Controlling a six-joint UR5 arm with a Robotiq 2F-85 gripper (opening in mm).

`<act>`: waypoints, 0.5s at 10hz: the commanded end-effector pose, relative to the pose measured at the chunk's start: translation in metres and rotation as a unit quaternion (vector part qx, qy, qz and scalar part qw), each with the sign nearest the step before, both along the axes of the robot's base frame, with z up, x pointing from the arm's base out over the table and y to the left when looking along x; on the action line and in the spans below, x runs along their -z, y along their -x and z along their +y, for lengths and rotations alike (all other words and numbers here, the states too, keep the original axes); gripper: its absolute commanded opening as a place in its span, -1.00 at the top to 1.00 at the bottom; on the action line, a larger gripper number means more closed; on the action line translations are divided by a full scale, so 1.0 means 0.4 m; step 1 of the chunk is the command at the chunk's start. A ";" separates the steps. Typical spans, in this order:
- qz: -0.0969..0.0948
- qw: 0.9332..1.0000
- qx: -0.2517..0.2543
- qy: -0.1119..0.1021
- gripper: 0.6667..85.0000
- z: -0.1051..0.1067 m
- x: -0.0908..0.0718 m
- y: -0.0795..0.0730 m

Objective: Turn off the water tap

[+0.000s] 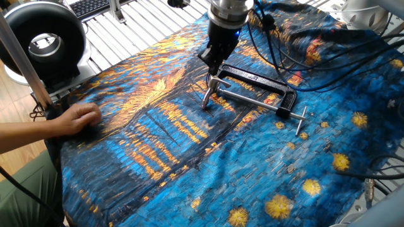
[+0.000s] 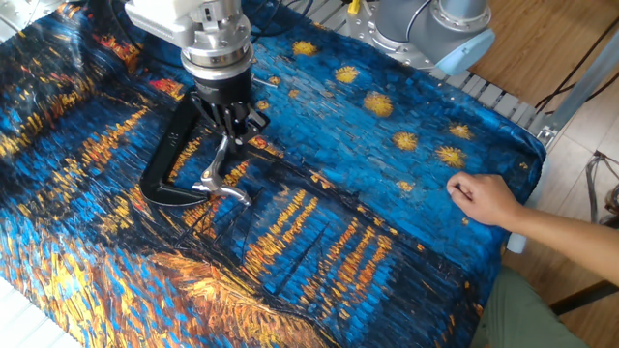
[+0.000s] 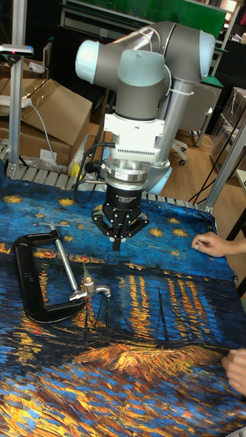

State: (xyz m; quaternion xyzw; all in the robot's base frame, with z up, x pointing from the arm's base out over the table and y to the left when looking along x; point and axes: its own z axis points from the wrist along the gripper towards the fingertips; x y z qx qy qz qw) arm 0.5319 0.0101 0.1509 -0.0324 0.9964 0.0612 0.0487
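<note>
The water tap (image 1: 209, 94) is a small silver fitting clamped in the jaw of a black C-clamp (image 1: 255, 78) lying on the painted blue and orange cloth. It also shows in the other fixed view as the tap (image 2: 219, 180) in the clamp (image 2: 170, 155), and in the tall view as the tap (image 3: 91, 288) in the clamp (image 3: 24, 273). My gripper (image 1: 213, 65) hangs pointing down just above and behind the tap, apart from it. Its fingertips look drawn together with nothing held, as seen at the gripper (image 2: 233, 126) and the gripper (image 3: 118, 244).
A person's hand (image 1: 76, 118) presses the cloth at its edge, seen again as the hand (image 2: 483, 199) and the hand (image 3: 208, 244). Black cables (image 1: 297, 44) lie behind the clamp. A round black device (image 1: 41, 36) stands off the table's corner.
</note>
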 end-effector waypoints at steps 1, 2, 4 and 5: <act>0.006 1.000 0.006 0.018 0.98 -0.027 0.003 0.007; 0.015 0.999 0.023 0.039 0.98 -0.055 0.006 0.018; 0.035 0.996 0.068 0.050 0.98 -0.073 0.007 0.040; 0.036 0.995 0.066 0.068 0.98 -0.096 0.007 0.043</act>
